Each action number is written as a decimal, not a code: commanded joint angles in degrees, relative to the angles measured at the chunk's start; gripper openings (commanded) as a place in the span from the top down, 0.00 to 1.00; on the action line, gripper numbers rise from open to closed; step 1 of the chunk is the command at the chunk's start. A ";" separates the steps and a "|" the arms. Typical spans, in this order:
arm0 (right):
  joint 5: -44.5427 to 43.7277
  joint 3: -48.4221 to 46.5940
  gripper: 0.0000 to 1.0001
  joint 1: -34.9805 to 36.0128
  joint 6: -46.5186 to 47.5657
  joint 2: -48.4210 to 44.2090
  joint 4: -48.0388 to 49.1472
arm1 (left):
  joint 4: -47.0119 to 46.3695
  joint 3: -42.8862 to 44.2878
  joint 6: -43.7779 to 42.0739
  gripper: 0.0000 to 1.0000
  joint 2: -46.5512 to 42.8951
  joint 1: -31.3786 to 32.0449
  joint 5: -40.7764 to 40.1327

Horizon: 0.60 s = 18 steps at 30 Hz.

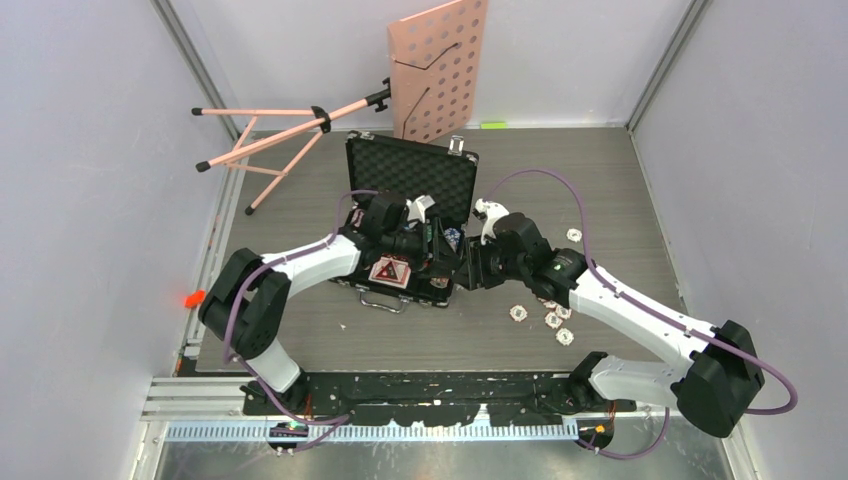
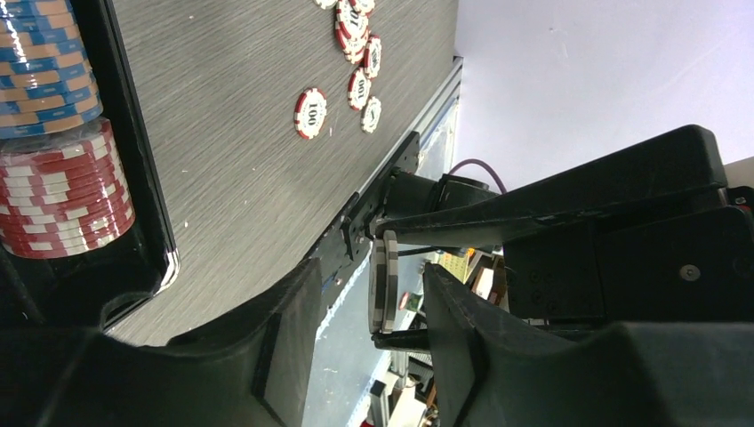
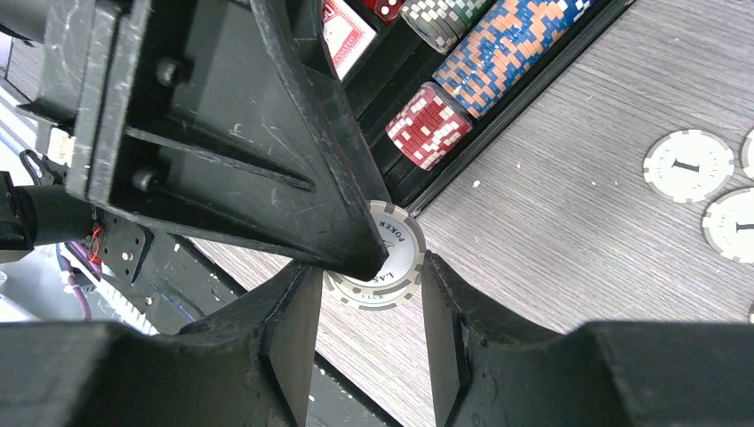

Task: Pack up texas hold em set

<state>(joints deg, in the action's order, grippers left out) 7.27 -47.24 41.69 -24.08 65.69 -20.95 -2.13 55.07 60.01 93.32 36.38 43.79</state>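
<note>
Right gripper (image 3: pixel 366 276): pinching the white chip stack (image 3: pixel 402 253) by its edges.
Left gripper (image 2: pixel 372 285): half-open, straddling it.
Risk: a mistimed handoff spills chips outside the case (image 1: pixel 410 175).

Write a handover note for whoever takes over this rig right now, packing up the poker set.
Right gripper: fingers shut on grey chips, beside the case.
Left gripper: fingers open, straddling those same chips, not gripping.
Done: case open, red stack and blue-orange stack slotted in.
To do: white chips and red chips lie loose on the table; then close the lid.
</note>
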 commanded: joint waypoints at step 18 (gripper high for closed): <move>0.35 -2.59 0.34 0.41 -0.54 1.00 4.31 | -4.73 -0.46 -1.58 1.00 0.43 1.33 3.49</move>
<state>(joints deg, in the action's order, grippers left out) 8.21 -47.37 41.89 -24.12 66.52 -20.08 -4.45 55.02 60.86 95.04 37.17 45.21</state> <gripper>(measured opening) 0.488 0.048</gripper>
